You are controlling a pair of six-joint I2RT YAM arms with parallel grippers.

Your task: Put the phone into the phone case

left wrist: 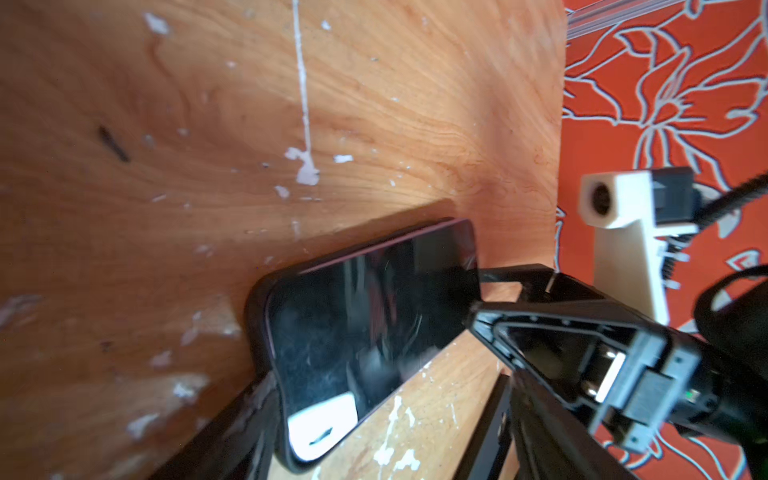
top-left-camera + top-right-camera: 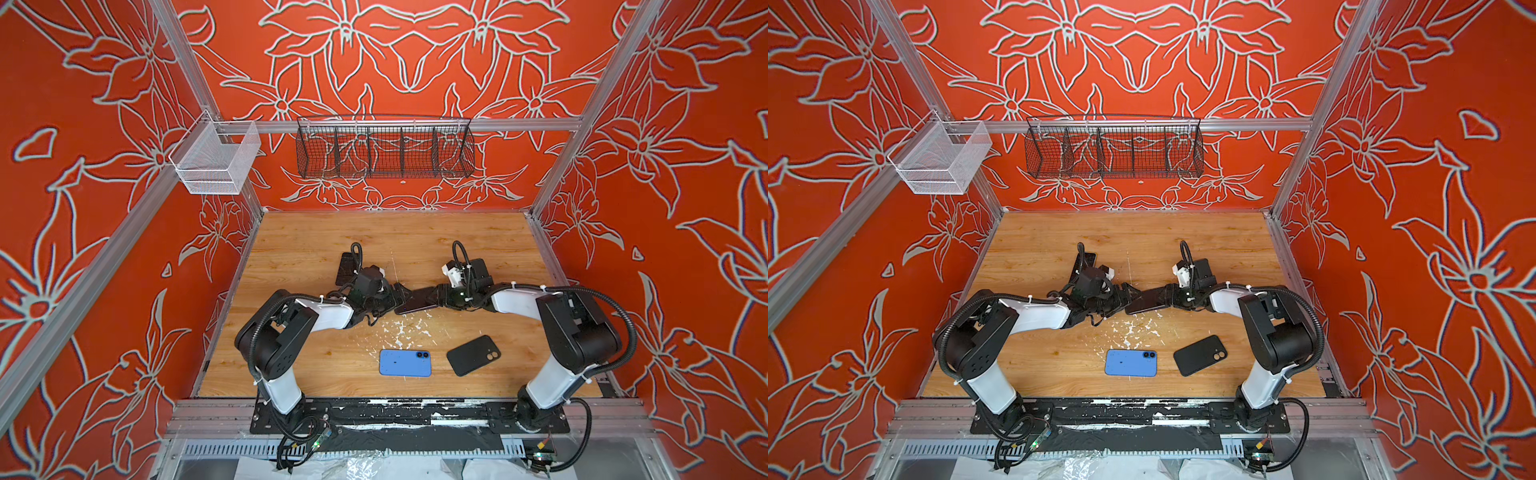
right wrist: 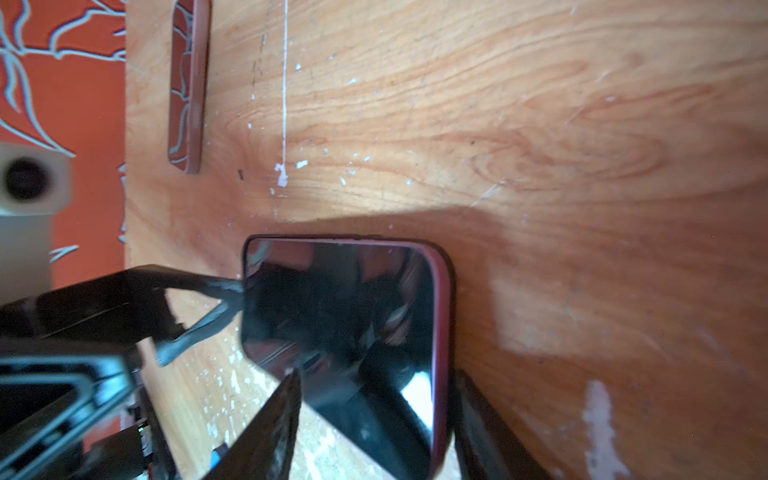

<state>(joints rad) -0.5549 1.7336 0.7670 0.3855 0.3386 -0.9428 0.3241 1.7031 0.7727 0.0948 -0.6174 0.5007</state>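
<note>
Blue phone (image 2: 405, 363), black case (image 2: 473, 355) nearest; right fingers (image 3: 274, 424) grip dark phone (image 1: 365, 324), left fingers (image 1: 237, 444) open.

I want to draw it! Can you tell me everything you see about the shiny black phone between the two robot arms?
The flat, rectangular black phone with a dark red rim has rounded corners and a glossy, glass-like screen facing up, showing dim reflections. It is mid-table, seemingly lifted slightly, throwing a shadow on the scuffed wooden table. The right tool grips it across a corner at one end; the open left tool touches the other end with one finger.
</note>
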